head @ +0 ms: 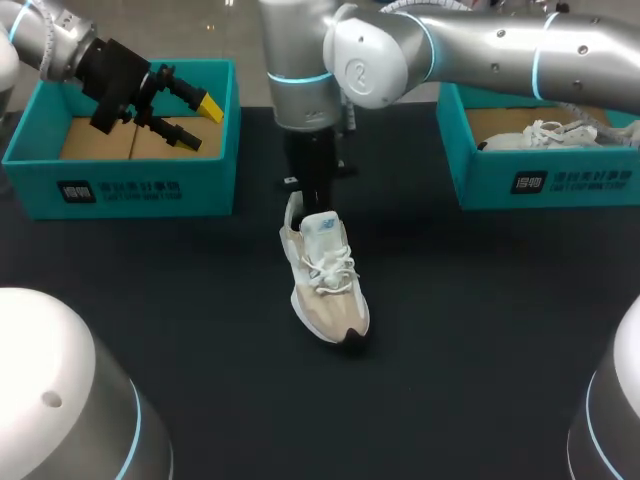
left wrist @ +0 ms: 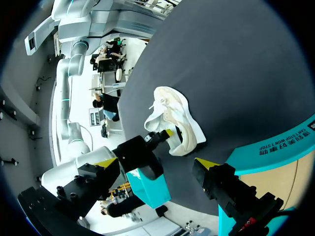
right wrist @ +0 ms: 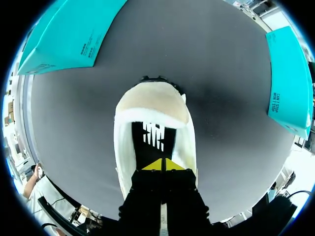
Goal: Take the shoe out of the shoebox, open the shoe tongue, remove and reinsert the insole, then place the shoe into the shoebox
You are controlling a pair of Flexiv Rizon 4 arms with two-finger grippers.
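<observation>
A beige and white shoe (head: 326, 285) stands upright on the black table, toe towards me. My right arm reaches in to the middle, and my right gripper (right wrist: 161, 165) is down in the shoe's opening at the heel. Its yellow tips are shut together over the black insole (right wrist: 151, 142); I cannot tell whether they pinch anything. From the left wrist view the shoe (left wrist: 174, 115) lies ahead of my left gripper (left wrist: 156, 163), with the right gripper's tip in it. My left gripper (head: 193, 120) hangs open over the left teal shoebox (head: 120, 185), holding nothing.
A second teal shoebox (head: 540, 185) stands at the back right with another white shoe (head: 560, 133) in it. The left box shows only its brown floor. Bare black table lies around the shoe and towards the front edge.
</observation>
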